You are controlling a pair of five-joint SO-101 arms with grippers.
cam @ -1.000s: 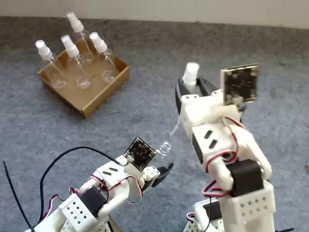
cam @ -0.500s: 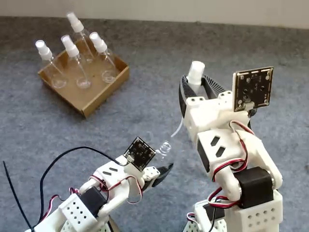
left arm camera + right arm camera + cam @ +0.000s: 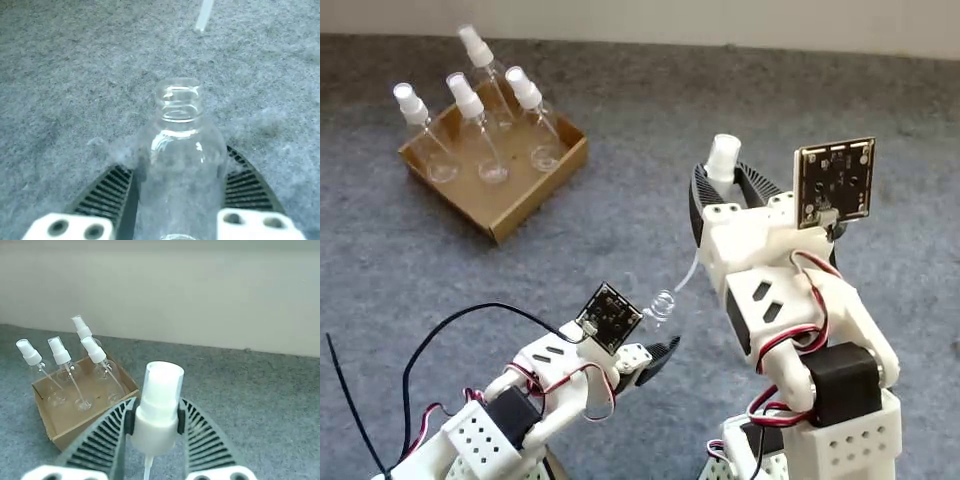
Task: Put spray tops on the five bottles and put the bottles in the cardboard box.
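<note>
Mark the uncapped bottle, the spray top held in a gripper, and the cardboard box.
uncapped bottle (image 3: 180, 145), left wrist view, on its clear shoulder below the neck.
spray top (image 3: 154, 427), right wrist view, on its white collar.
cardboard box (image 3: 545, 192), high view, on its outer side wall.

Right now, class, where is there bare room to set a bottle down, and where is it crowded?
Bare carpet lies between the box and the right gripper. The box's near corner, in front of four capped bottles, is free too. Crowded: where the spray top's tube hangs by the open bottle in the left gripper.
</note>
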